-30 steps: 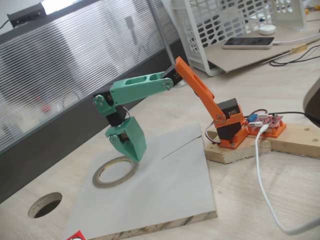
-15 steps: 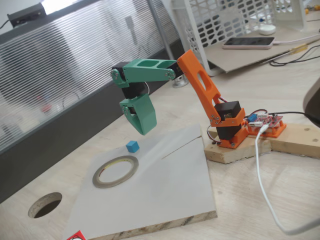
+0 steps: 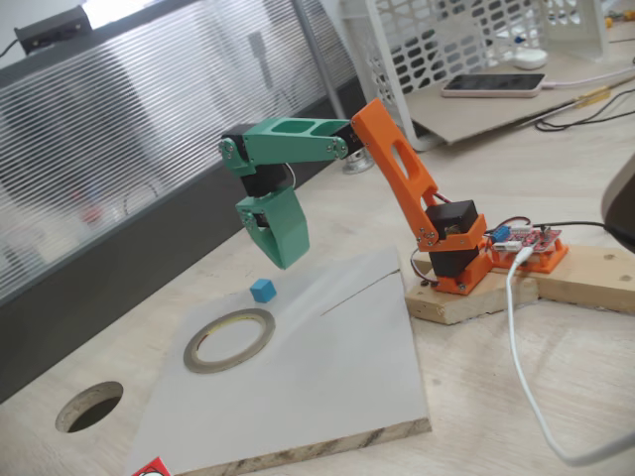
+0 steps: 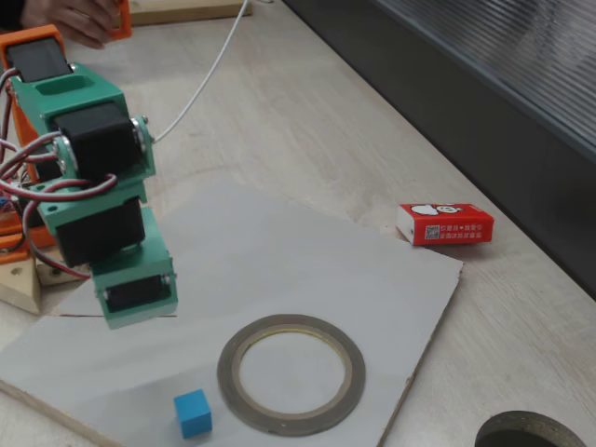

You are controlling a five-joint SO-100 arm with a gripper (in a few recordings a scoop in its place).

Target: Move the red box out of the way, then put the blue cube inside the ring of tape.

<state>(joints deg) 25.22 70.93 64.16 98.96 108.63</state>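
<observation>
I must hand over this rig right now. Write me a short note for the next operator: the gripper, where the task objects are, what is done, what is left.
Gripper: raised above the board, holding nothing; it is shut.
Red box: on the table, off the white board, well away from the ring. That step looks done.
Blue cube: on the board just outside the ring of tape, close to its rim, not inside.
Ring of tape: flat on the board, nothing in its opening.
Left: pick up the blue cube and place it inside the ring.
</observation>
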